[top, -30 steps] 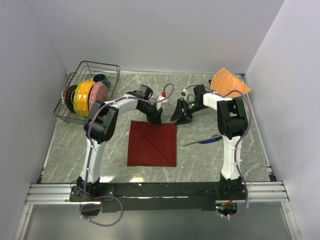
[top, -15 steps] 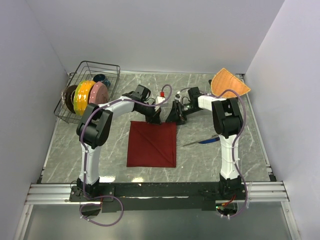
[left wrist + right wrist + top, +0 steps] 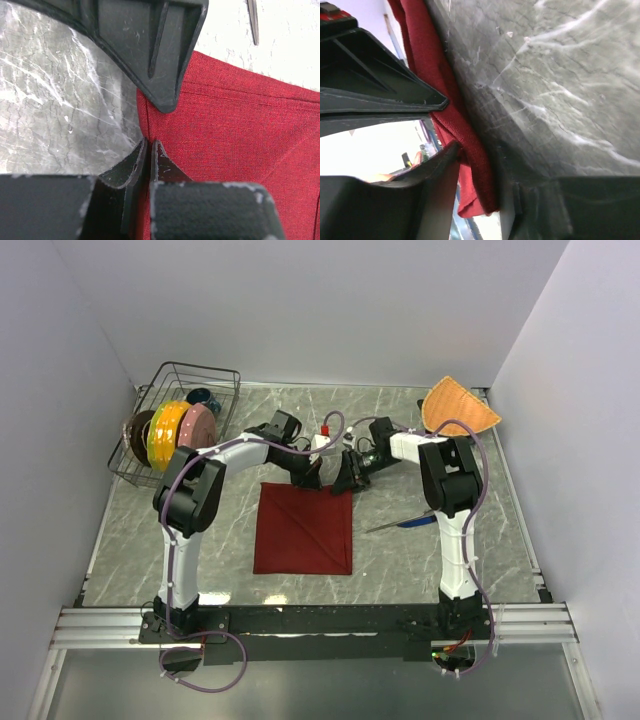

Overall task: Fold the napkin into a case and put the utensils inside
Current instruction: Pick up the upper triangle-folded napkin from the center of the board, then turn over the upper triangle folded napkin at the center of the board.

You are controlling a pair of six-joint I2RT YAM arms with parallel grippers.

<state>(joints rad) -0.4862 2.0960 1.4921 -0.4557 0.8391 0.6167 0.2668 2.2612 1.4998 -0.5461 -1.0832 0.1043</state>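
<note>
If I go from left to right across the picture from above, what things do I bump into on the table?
The wire rack with plates standing in it → napkin → utensils → orange mat.

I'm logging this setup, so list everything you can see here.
napkin: one, dark red, table centre
fork: one, silver, right of napkin
knife: one, blue, beside fork
woven mat: one, orange, far right corner
wire rack: one, dark, far left
plates: at least three, brown, orange, pink, upright in rack
dark blue item: one, behind plates, unclear
table: one, grey marble
left gripper: one, black, shut on napkin's far edge
right gripper: one, black, open around napkin's far right corner
</note>
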